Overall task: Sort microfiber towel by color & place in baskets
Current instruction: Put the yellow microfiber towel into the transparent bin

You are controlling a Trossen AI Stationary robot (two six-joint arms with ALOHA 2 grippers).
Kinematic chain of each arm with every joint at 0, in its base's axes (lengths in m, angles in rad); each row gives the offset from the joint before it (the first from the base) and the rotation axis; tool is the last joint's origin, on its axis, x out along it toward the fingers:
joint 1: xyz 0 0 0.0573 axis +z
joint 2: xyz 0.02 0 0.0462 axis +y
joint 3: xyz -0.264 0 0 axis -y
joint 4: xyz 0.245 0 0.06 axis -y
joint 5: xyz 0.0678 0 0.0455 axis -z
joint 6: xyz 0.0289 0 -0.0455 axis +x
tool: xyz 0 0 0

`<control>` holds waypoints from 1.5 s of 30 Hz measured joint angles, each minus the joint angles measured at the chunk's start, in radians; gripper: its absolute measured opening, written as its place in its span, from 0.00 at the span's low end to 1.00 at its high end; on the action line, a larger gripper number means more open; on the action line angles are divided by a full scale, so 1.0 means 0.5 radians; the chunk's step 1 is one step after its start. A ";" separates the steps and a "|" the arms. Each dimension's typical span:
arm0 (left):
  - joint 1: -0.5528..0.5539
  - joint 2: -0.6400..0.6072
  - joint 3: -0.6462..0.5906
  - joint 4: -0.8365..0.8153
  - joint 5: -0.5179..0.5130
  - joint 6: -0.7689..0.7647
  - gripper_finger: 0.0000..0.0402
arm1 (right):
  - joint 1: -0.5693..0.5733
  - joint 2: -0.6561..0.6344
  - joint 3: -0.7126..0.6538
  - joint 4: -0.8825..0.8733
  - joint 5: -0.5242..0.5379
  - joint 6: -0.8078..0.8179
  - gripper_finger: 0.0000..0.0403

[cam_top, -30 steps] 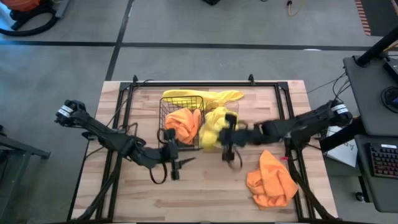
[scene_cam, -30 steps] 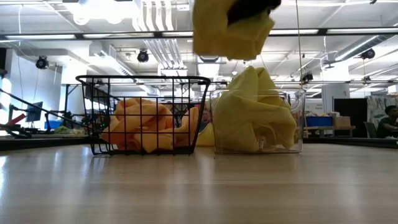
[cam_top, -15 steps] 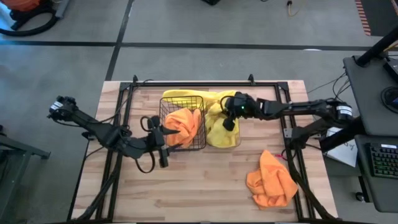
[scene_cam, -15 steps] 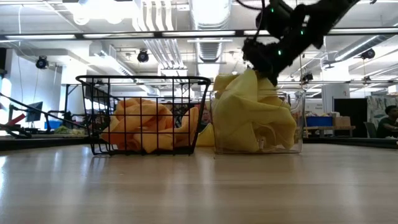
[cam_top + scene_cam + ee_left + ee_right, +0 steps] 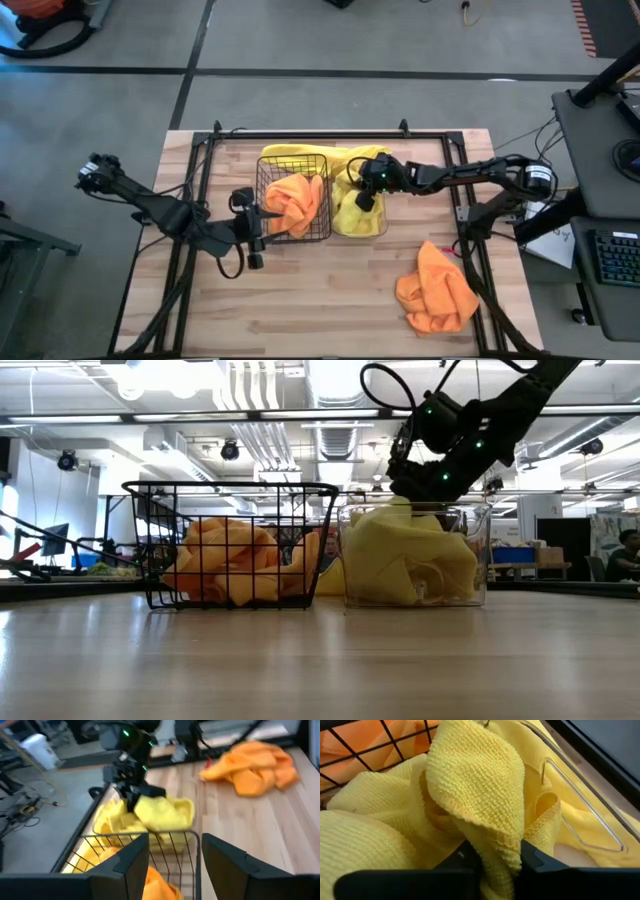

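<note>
My right gripper reaches down into the clear plastic basket, shut on a yellow towel that lies on top of the other yellow towels there. The black wire basket beside it holds orange towels. My left gripper hovers open at the wire basket's left side, with nothing between its fingers. A pile of orange towels lies on the table at the near right. Another yellow towel lies behind the wire basket. My right gripper pinches a fold of the yellow towel between its two fingers. The fingers slant down from the table's right side. The rest of the towel rests slack on the yellow pile inside the clear basket.
The two baskets stand side by side at the table's far middle. Bare wooden tabletop stretches along the near edge, left of the orange pile. A black metal frame runs around the table's edge.
My right gripper has carried the yellow towel from high over the table's middle toward the far edge and down into the clear basket, where the towel now rests on the pile. My left gripper has drawn back toward the table's left, beside the wire basket.
</note>
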 joint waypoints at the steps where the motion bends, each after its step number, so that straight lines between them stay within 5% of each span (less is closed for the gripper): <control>1: 0.000 -0.010 0.000 -0.041 0.016 0.007 0.40 | 0.000 -0.001 0.000 -0.003 0.000 0.018 0.16; 12: -0.001 0.001 -0.001 -0.057 0.022 -0.058 0.34 | 0.002 -0.156 0.002 -0.049 -0.017 0.100 0.48; 23: 0.000 0.007 -0.001 -0.073 -0.003 -0.133 0.34 | 0.033 -0.366 0.231 -0.635 -0.018 0.235 0.59; 29: 0.001 0.007 -0.002 -0.109 -0.009 -0.131 0.34 | 0.028 -0.372 0.239 -0.287 0.033 0.184 0.47; 36: 0.002 0.007 -0.019 -0.133 -0.015 -0.130 0.34 | 0.029 -0.062 0.217 -0.079 0.061 0.095 0.06; 45: 0.002 0.007 -0.083 -0.133 -0.159 -0.162 0.34 | 0.034 0.106 0.225 -0.064 0.076 0.169 0.02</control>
